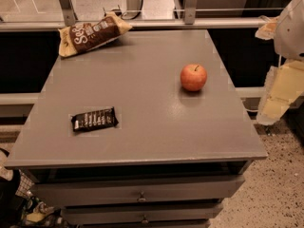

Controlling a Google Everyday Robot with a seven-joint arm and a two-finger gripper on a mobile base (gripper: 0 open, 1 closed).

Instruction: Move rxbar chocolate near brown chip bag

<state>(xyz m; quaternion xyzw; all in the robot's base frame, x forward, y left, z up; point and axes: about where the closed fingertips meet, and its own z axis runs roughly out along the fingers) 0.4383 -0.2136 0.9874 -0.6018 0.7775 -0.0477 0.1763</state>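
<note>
The rxbar chocolate [94, 119], a small flat black bar with white lettering, lies on the grey table [142, 75] near its front left. The brown chip bag [92, 33], crinkled with tan ends and white lettering, lies at the table's far left corner. My gripper [275, 96] hangs off the table's right edge, above the floor, far from both the bar and the bag, and holds nothing that I can see.
A red apple [194, 77] stands on the right half of the table. The table has drawers [141, 194] in its front. A metal railing [142, 23] runs behind the table. Speckled floor [280, 184] lies to the right.
</note>
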